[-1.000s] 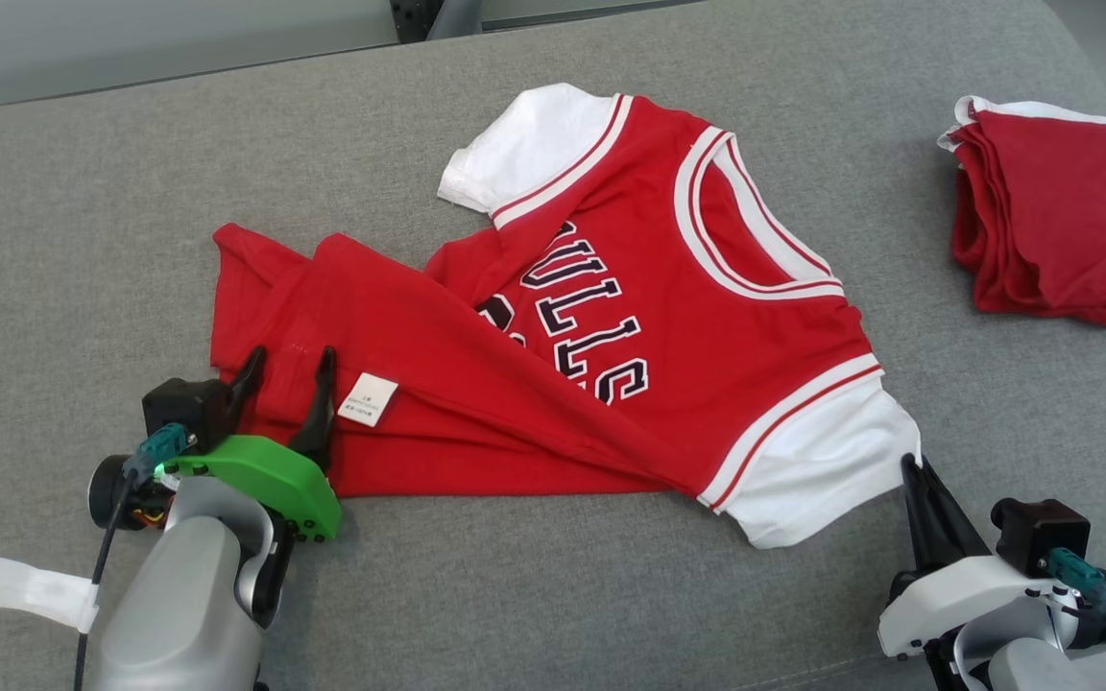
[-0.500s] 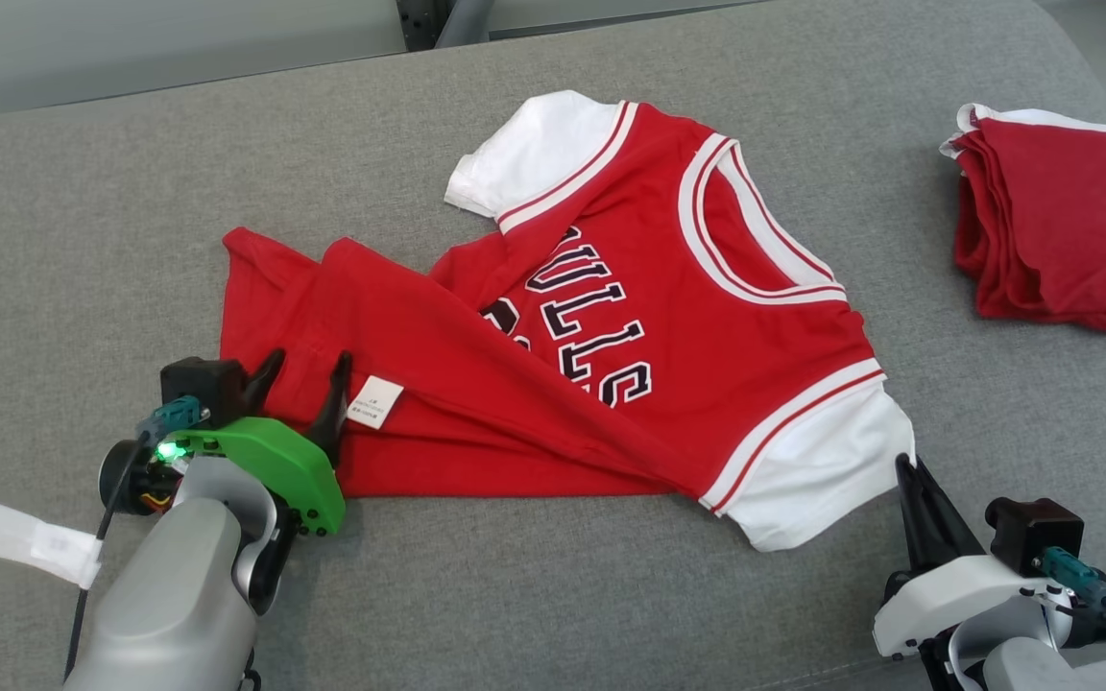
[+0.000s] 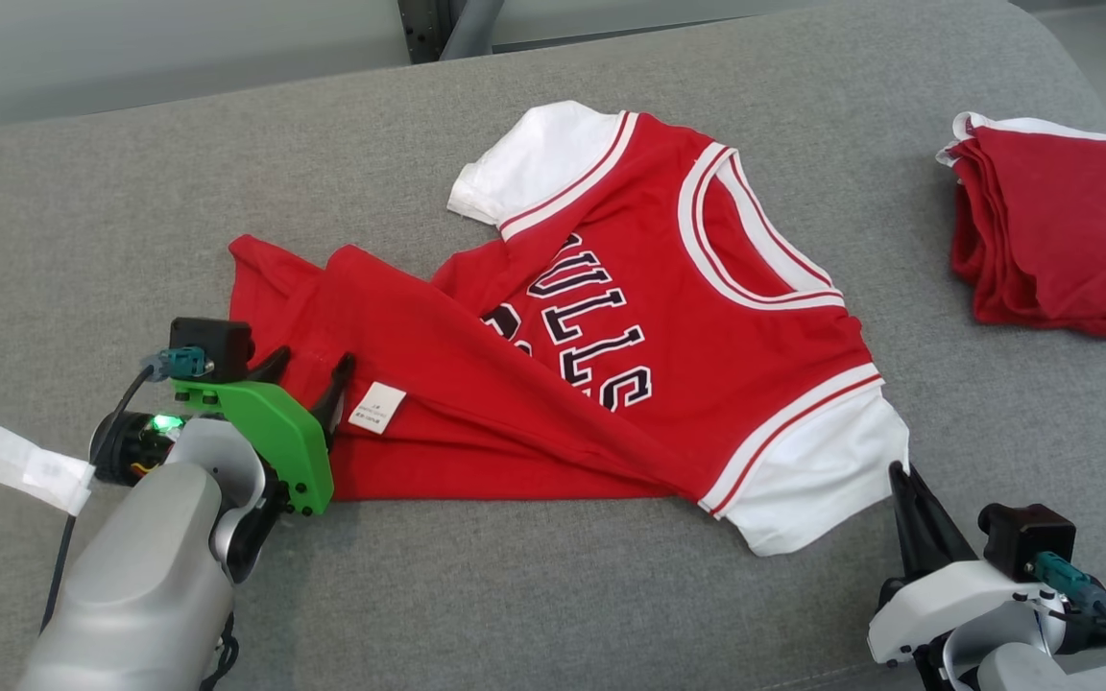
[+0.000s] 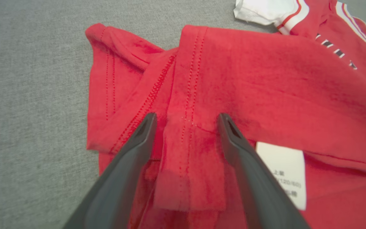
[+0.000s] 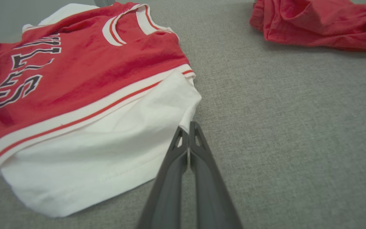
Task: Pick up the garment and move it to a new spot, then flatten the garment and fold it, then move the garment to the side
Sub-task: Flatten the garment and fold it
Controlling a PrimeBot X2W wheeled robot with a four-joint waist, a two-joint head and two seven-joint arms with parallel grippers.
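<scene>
Roughly, L to R: the left gripper [image 3: 316, 358] sits low at the near-left of the grey cushion [image 3: 131, 211], jaws wide open, straddling a raised ridge of the hem [image 4: 189, 152] w/o closing on it. Just R of it is the white care label [image 3: 376, 407]. The garment [image 3: 668, 317], a red jersey w/ white sleeves, lies mid-cushion, collar toward the right. Its bottom half is flipped diagonally over the lettering, so it's not flat. Its near white sleeve [image 3: 822, 480] points at the right gripper [image 3: 896, 470], whose jaws are pressed together, tip right at the sleeve edge. Can't tell if any cloth is nipped there. Far R, well apart, sits a folded red pile [image 3: 1052, 230].

Progress, as a guess: the jersey looks set down on its spot, so the pick-and-move part seems done. Flattening is underway and far from finished, since the twisted lower half still needs pulling out straight. Folding and the shift to the side haven't started. The left jaws look placed to pinch the hem ridge next.

Vs. a sec ago: the whole head view has slid a bit, so that's the camera, not the cloth. The jersey's shape and creases match. The left wrist has rolled, green bracket now more on edge, and its fingers have crept slightly closer to the label. Both jaws are as they were, and the right arm has hardly moved relative to the sleeve.
</scene>
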